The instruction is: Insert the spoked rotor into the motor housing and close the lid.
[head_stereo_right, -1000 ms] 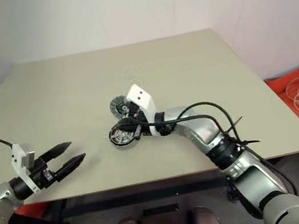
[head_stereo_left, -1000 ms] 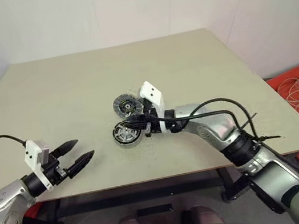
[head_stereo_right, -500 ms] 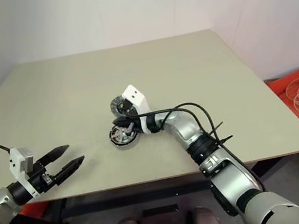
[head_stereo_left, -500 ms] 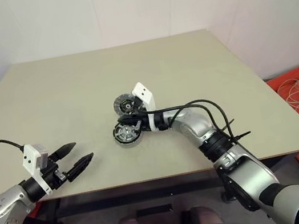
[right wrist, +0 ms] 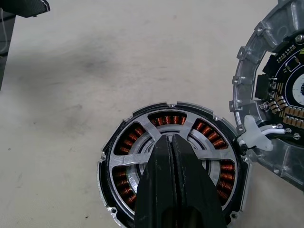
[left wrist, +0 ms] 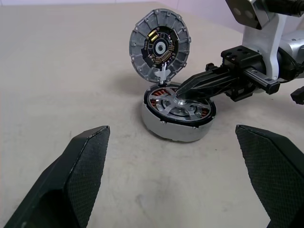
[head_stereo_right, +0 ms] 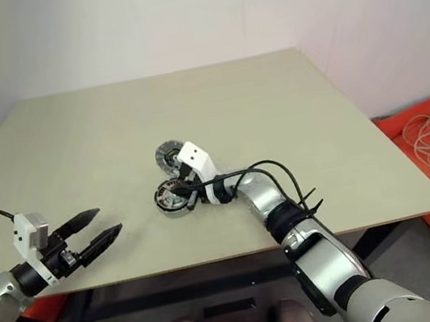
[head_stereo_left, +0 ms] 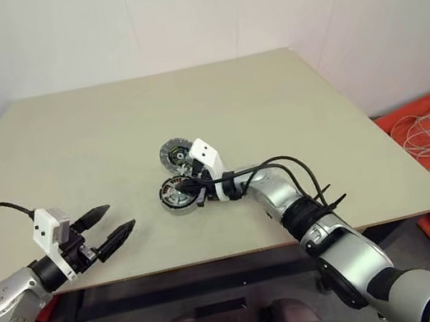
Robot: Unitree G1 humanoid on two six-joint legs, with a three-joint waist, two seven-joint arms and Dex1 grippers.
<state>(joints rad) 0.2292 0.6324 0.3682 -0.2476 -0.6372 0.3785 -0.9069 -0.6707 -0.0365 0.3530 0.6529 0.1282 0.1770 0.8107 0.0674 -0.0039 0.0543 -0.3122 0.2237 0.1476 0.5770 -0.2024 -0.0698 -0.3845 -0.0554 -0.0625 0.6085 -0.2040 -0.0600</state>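
White walls stand behind our tan table (head_stereo_left: 287, 98). Near its middle, the wheel (left wrist: 176, 103) sits inside the motor cup (left wrist: 178, 130), and the lid (left wrist: 159, 46) leans up beside it. Our right end effector (left wrist: 183, 90), pinched together, touches the wheel's middle. Our left end effector (head_stereo_left: 114, 225) waits spread apart.

Beige table with a motor housing near its middle

The table (head_stereo_left: 289, 106) has a plain, pale top. The motor housing (left wrist: 176, 124) sits directly on it, its lid (left wrist: 160, 46) standing propped up at the housing's far edge, joined by a white connector.
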